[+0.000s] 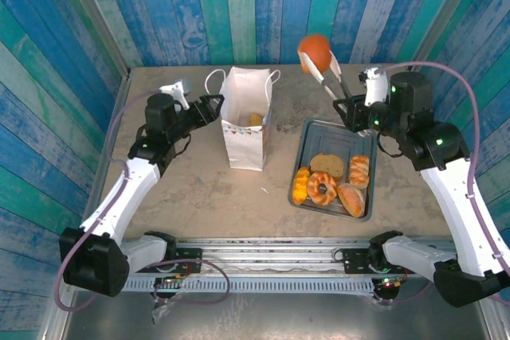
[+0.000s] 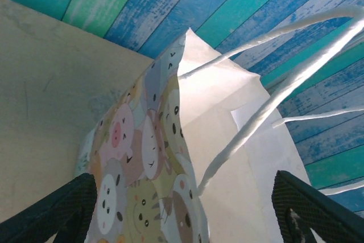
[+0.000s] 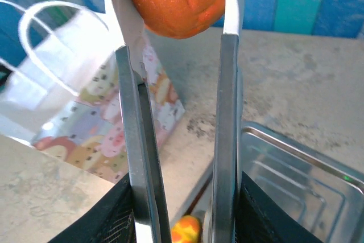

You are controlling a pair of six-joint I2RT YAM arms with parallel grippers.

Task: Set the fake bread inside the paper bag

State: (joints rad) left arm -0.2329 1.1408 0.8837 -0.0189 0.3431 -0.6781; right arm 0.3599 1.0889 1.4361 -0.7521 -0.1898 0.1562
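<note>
One orange bun (image 1: 314,52) pinched in metal tongs (image 1: 331,79), upper centre of frame — my right pincer (image 1: 351,111) clamped on tongs. White paper bag (image 1: 245,137) lower left of it, mouth open; my left pincer (image 1: 213,106) jaws apart beside its rim. Swing bun over mouth, squeeze steady, lower inside before easing — round bun could slip.

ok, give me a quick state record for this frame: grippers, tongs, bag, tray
left gripper: open, fingers beside the paper bag
right gripper: shut on metal tongs
tongs: clamp an orange bun, lifted above the table, behind the tray
bag: upright, mouth open, one yellowish piece visible inside
tray contents: five bread pieces
</note>
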